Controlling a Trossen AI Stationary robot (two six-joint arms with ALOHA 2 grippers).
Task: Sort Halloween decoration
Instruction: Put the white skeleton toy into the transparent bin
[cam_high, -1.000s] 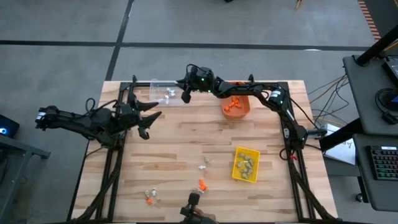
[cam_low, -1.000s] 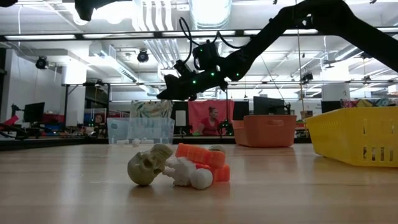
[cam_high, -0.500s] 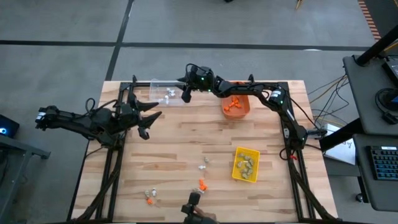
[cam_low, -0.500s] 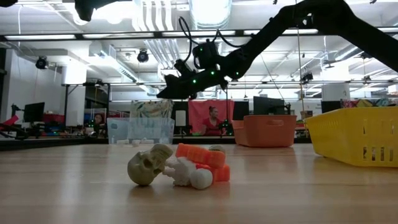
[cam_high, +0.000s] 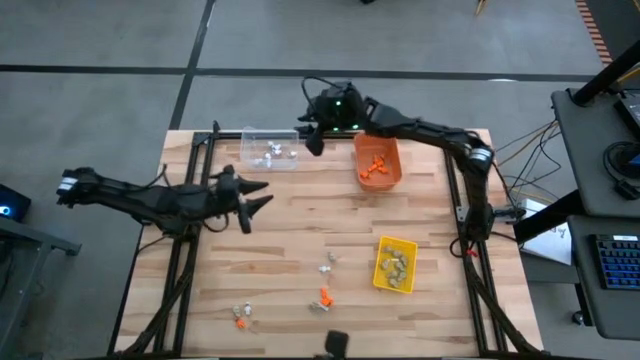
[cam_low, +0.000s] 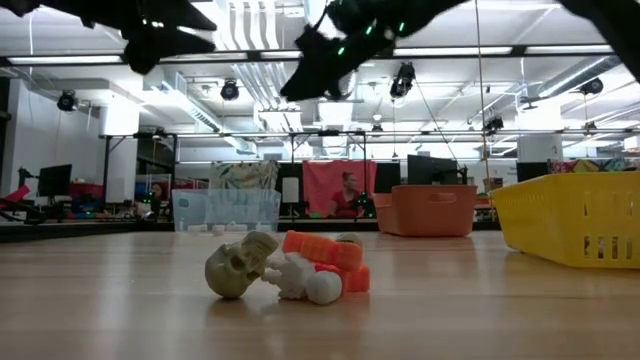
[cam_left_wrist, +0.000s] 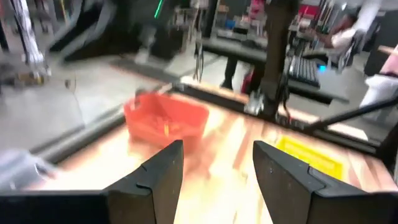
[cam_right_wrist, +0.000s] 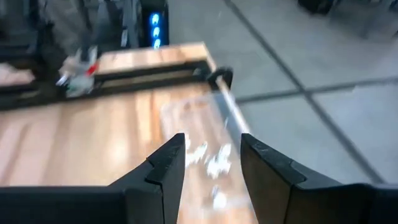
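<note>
Right end effector (cam_high: 316, 140) spread, empty, raised above far edge of wooden bench (cam_high: 300, 240) beside clear plastic bin (cam_high: 270, 150). Left end effector (cam_high: 255, 200) spread, empty, near left edge. Tiny orange, white, tan Halloween trinkets (cam_high: 325, 283) scattered along near edge.

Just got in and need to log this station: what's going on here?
Two robot arms are sorting small Halloween trinkets into bins. The right gripper hangs open and empty by the clear bin, which holds white pieces. The left gripper hovers open over bare table, holding nothing. The orange bin holds orange pieces and the yellow bin holds tan ones. Loose trinkets lie on the table's near half, not yet sorted.
</note>
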